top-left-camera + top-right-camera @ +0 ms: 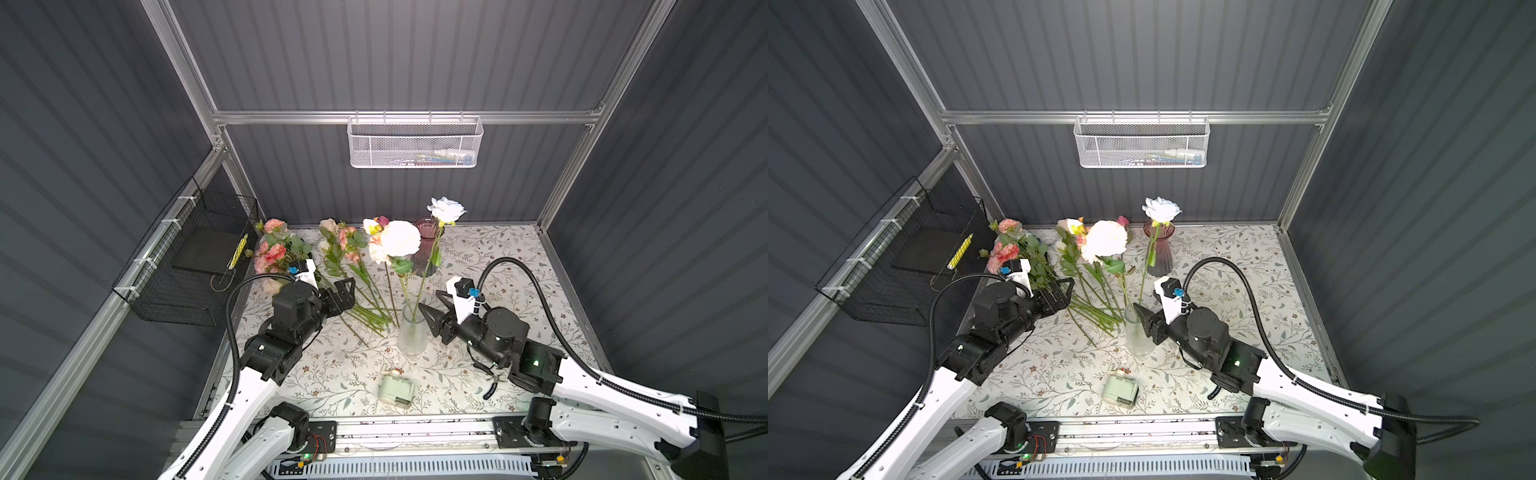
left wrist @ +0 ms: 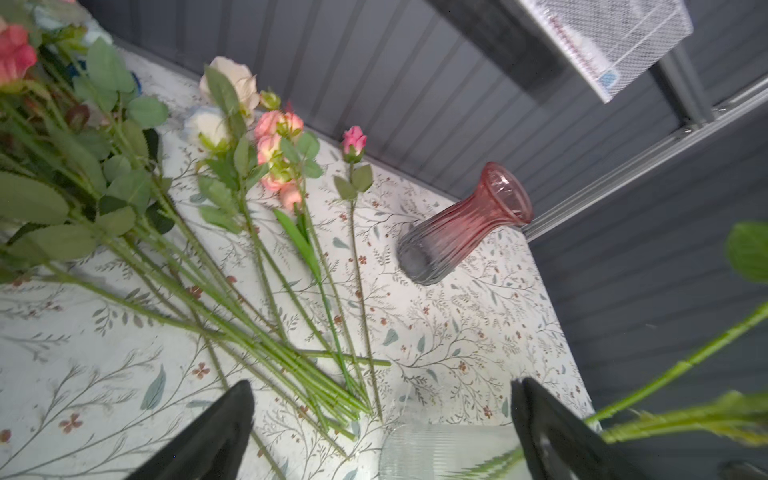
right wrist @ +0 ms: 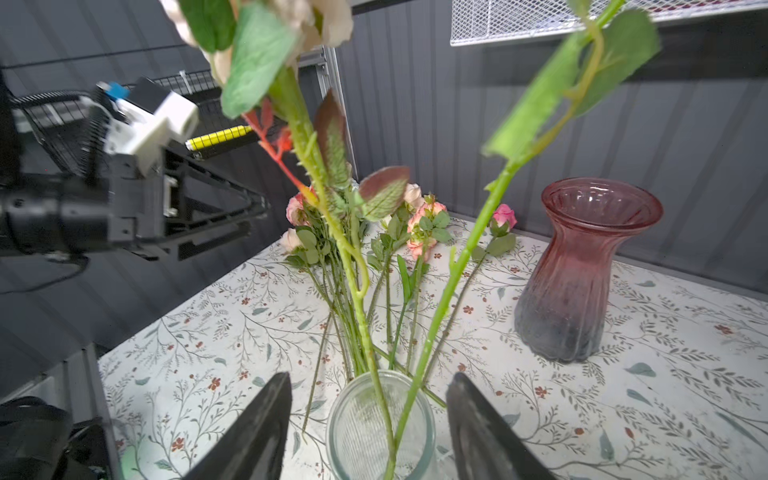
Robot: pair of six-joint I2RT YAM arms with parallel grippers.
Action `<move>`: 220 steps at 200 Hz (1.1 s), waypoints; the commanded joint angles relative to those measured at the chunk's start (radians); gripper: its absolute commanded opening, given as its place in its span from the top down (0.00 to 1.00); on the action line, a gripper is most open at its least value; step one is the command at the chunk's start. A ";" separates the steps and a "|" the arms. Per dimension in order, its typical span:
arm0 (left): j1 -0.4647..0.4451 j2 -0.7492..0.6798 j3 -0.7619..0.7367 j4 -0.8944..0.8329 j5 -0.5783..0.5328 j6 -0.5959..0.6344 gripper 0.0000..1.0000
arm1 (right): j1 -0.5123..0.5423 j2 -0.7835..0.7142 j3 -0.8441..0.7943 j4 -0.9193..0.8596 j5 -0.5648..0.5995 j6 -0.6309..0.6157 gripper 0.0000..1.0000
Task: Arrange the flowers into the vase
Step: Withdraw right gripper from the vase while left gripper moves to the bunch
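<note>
2 flowers (image 1: pixel 400 239) are stood in the clear vase (image 1: pixel 412 338) beside the parted, empty right hand (image 3: pixel 368 378); left hand (image 2: pixel 380 384) is spread; wrist-view blooms (image 3: pixel 328 16) are cropped.

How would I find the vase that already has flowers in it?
Look at the flowery table, near its middle, just in front of the right gripper. There stands the clear glass vase, holding a white rose and a big cream peony. The pink vase behind it is tinted and holds none, and the other flowers lie flat.
</note>
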 commanded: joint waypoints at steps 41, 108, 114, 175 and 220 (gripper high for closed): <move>0.020 0.154 0.025 0.004 -0.035 -0.046 0.22 | 0.007 -0.157 -0.074 -0.044 -0.017 0.077 0.38; 0.248 0.332 -0.074 0.136 0.076 -0.140 0.43 | 0.007 -0.251 -0.111 -0.090 -0.003 0.099 0.38; 0.256 0.348 -0.081 0.150 0.062 -0.141 0.44 | 0.006 -0.252 -0.112 -0.093 -0.004 0.100 0.38; 0.374 0.549 -0.144 0.316 0.085 -0.211 0.68 | 0.008 -0.275 -0.109 -0.112 0.000 0.094 0.38; 0.420 0.602 -0.209 0.393 0.056 -0.247 0.68 | 0.007 -0.302 -0.118 -0.127 0.019 0.083 0.38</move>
